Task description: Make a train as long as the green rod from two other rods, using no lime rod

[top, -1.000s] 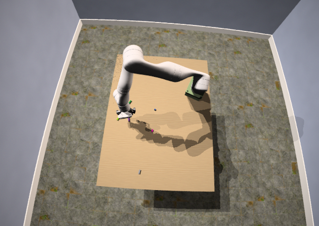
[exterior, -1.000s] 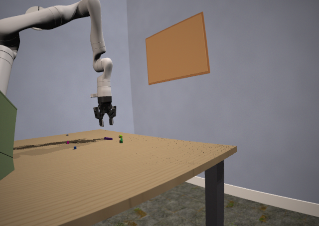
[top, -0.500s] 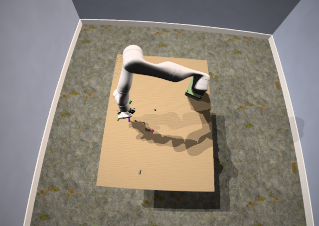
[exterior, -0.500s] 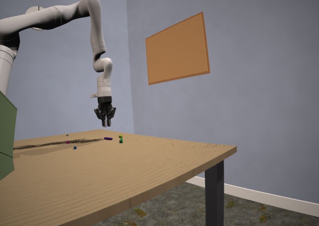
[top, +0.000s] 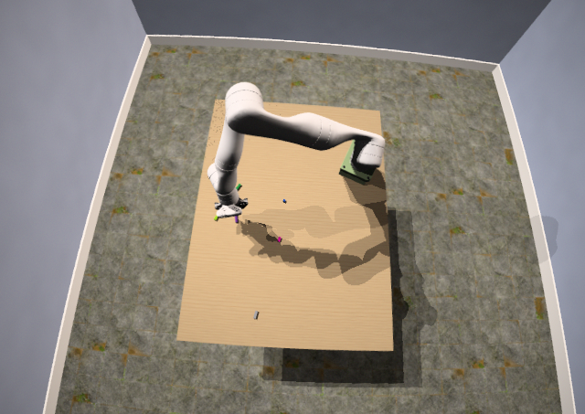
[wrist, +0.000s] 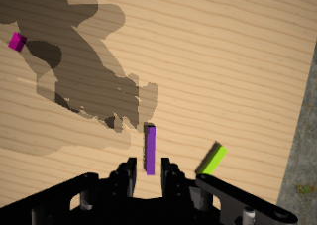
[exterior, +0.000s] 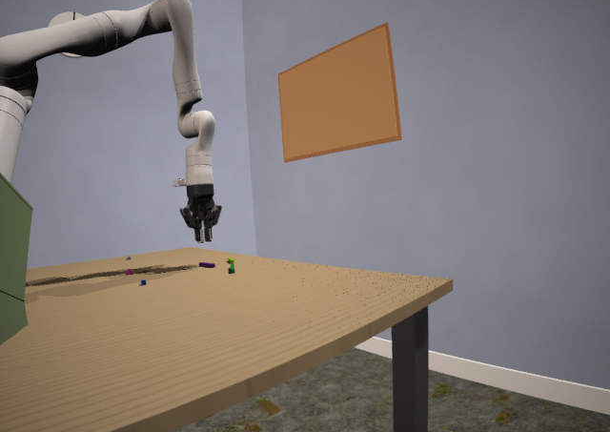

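Note:
My gripper (exterior: pixel 204 240) (wrist: pixel 149 168) is high above the table, pointing down, with its fingers partly open and nothing between them. The purple rod (top: pixel 236 219) (exterior: pixel 207 264) (wrist: pixel 151 148) lies flat below it, lined up with the finger gap in the wrist view. The green rod (top: pixel 239 185) (exterior: pixel 231 268) is partly hidden by the arm in the top view and is out of the wrist view. The magenta rod (top: pixel 280 239) (exterior: pixel 129 272) (wrist: pixel 17 42) lies apart from the purple one. No rods are seen touching end to end.
The lime rod (top: pixel 216 218) (exterior: pixel 231 260) (wrist: pixel 215 160) lies slanted beside the purple rod, near the table's edge. The blue rod (top: pixel 284 200) (exterior: pixel 143 282) lies mid-table. The grey rod (top: pixel 256 314) (exterior: pixel 128 257) lies far off. The arm's shadow crosses the table (top: pixel 302 305).

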{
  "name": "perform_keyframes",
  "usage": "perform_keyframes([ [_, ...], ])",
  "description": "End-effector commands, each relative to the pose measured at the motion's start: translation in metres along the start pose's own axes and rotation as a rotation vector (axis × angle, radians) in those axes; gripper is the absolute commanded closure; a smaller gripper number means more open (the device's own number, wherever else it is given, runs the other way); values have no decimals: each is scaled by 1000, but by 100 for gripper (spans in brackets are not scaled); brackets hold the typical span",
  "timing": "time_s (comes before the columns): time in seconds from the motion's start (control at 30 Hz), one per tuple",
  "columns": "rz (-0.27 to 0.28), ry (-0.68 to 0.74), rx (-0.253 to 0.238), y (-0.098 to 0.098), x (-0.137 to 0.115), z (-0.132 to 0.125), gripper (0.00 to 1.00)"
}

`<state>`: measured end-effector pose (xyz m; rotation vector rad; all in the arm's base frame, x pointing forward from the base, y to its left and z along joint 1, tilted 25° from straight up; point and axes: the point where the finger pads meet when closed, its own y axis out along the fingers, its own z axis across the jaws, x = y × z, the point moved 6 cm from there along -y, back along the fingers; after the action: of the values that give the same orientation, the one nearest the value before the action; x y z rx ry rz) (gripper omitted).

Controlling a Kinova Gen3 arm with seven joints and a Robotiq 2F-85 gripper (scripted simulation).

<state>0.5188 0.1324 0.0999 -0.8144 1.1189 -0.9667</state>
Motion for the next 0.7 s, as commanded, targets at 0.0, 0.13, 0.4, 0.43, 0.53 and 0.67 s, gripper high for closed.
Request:
perform_keyframes([
  [0.0, 0, 0, 2, -1, 0, 1, 76],
  [0.13, 0, 0, 2, 0, 0, 1, 76],
  [0.4, 0, 0, 2, 4, 0, 1, 76],
  [0.43, 0, 0, 2, 5, 0, 1, 76],
  [0.53, 0, 0, 2, 6, 0, 1, 76],
  [0.67, 0, 0, 2, 11, 0, 1, 76],
])
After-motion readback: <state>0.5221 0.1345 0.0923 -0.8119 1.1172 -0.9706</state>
